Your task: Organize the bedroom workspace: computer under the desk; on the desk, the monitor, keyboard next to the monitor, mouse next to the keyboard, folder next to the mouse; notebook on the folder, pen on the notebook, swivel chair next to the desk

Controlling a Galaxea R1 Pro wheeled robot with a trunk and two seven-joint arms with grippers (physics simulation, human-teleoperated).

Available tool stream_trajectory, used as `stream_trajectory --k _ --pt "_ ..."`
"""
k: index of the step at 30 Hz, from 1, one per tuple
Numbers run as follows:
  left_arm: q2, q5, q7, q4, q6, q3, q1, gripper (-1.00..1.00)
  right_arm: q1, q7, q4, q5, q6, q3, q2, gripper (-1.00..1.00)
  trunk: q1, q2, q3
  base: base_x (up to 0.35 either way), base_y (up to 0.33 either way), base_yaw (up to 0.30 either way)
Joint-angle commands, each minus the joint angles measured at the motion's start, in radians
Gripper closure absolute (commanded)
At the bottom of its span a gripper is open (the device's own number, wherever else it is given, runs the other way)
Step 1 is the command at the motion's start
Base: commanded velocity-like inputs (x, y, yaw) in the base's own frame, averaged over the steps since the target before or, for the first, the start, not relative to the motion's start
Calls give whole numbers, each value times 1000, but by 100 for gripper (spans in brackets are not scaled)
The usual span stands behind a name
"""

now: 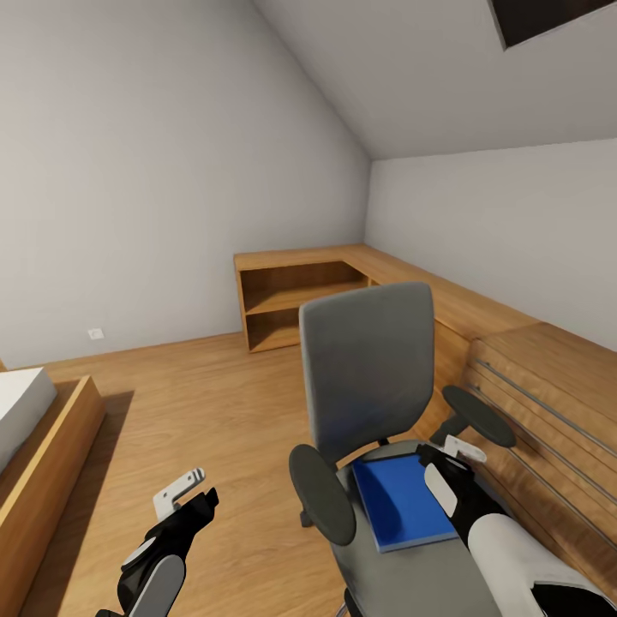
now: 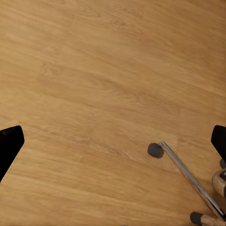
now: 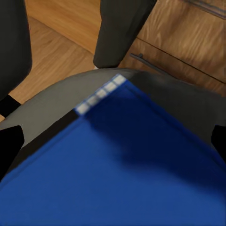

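Right wrist view is showing spread fingers (image 3: 217, 141) hovering over the folder (image 3: 117, 165); a shallow pinch risks it sliding off the swivel chair (image 1: 368, 368).

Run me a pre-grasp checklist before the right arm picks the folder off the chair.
1. Folder lies flat on the swivel chair seat: ok.
2. Nothing stacked on the folder: ok.
3. Right gripper sits above the folder's far corner, by the armrest: ok.
4. Right gripper open, its fingertips spread wide over the blue surface: ok.
5. Left gripper open and apart from the chair, over bare floor: ok.
6. Desk to receive the folder located: cannot tell from these views.
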Motion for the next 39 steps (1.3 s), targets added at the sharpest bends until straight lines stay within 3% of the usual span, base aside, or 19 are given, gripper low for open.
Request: stream_trajectory --k 1,21,39 --pt "1 5 7 -1 3 -2 -1 -100 0 -4 -2 -4 5 0 0 -100 0 0 -1 67 0 0" --pt "-2 5 10 -4 2 6 -1 -100 0 -4 10 -1 6 1 -2 -100 0 0 -1 50 0 0" --pt "-5 3 14 -4 0 1 -1 -100 0 -4 13 0 4 2 -3 -100 69 -126 -57 0 0 0"
